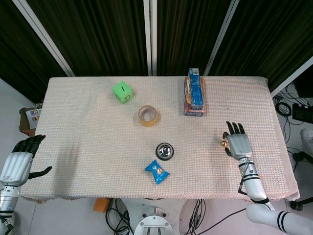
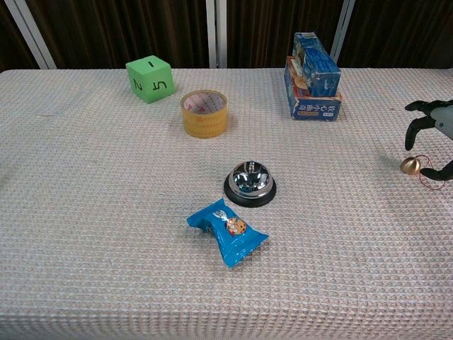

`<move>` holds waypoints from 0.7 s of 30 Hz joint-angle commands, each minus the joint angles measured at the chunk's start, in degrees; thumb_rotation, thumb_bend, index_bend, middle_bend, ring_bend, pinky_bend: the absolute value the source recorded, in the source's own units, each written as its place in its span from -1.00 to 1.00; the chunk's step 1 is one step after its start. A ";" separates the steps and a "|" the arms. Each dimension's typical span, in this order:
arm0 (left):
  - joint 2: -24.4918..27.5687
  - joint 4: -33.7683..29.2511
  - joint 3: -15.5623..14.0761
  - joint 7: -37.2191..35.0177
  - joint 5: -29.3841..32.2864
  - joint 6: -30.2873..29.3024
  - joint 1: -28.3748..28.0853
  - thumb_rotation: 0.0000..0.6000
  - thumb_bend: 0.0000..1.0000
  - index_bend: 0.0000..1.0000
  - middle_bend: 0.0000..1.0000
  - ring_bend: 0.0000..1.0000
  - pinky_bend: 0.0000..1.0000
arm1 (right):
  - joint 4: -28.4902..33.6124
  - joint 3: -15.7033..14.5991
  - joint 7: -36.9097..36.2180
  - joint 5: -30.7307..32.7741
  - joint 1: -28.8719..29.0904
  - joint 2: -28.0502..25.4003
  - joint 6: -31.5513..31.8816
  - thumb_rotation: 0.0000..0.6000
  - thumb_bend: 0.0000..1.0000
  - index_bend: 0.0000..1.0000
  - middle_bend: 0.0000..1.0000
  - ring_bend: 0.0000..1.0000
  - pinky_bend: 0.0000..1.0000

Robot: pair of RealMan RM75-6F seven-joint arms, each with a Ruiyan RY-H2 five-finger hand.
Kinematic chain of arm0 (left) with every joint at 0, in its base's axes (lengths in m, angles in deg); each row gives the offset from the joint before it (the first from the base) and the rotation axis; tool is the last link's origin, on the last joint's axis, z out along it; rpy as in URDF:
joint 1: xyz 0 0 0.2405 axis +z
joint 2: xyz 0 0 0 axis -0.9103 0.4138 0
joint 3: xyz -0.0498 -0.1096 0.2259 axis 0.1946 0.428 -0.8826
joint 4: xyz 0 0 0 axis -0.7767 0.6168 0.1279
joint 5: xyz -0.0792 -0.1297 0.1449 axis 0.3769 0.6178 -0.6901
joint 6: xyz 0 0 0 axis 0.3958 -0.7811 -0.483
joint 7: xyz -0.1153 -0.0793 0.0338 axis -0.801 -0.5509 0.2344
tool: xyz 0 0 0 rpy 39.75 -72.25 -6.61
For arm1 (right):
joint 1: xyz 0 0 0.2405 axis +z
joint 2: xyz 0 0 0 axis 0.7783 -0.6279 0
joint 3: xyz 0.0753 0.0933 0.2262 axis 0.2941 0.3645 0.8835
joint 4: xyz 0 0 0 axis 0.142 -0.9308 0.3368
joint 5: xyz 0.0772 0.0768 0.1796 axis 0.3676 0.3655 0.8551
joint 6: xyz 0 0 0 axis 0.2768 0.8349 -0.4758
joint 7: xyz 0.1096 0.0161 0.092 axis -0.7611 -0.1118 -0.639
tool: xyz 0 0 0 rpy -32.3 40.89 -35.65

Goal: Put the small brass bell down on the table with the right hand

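The small brass bell (image 2: 409, 166) lies on the woven tablecloth near the right edge, its thin red loop trailing to the right; the head view shows the bell (image 1: 223, 143) just left of my right hand. My right hand (image 1: 238, 144) hovers beside it with fingers spread and nothing in them. In the chest view only the fingers (image 2: 423, 108) and thumb of the right hand (image 2: 433, 138) reach in from the frame's right edge, arched apart around the bell without touching it. My left hand (image 1: 19, 159) hangs off the table's left side, fingers apart and empty.
A silver call bell (image 2: 249, 183) sits mid-table with a blue snack packet (image 2: 226, 231) in front of it. Farther back are a tape roll (image 2: 204, 112), a green die (image 2: 149, 78) and a blue carton stack (image 2: 313, 69).
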 commanded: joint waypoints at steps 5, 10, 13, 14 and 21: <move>0.34 -0.09 -0.01 -0.19 0.00 -0.15 0.08 0.71 -0.74 -0.77 -0.78 -0.76 -0.65 | -0.97 0.15 -0.32 -0.51 -0.04 0.77 0.28 1.00 -0.51 -0.05 -0.96 -1.00 -1.00; 0.39 -0.04 -0.05 -0.31 0.00 0.00 0.01 0.70 -0.74 -0.77 -0.78 -0.77 -0.65 | -1.32 0.31 0.15 -0.31 -0.13 1.01 0.42 1.00 -0.44 -0.03 -0.96 -1.00 -1.00; 0.37 0.02 -0.04 -0.39 0.02 0.03 -0.01 0.71 -0.74 -0.77 -0.78 -0.77 -0.65 | -1.56 0.41 0.44 -0.23 -0.15 1.14 0.49 1.00 -0.42 -0.03 -0.95 -1.00 -1.00; 0.37 0.05 -0.04 -0.39 0.04 0.05 -0.02 0.71 -0.74 -0.77 -0.78 -0.77 -0.65 | -1.63 0.44 0.49 -0.22 -0.15 1.18 0.50 1.00 -0.42 -0.03 -0.95 -1.00 -1.00; 0.36 0.13 0.01 -0.38 0.23 0.12 -0.04 0.73 -0.74 -0.77 -0.78 -0.76 -0.65 | -2.04 0.66 0.72 -0.08 -0.04 1.57 0.25 1.00 -0.39 -0.02 -0.94 -1.00 -1.00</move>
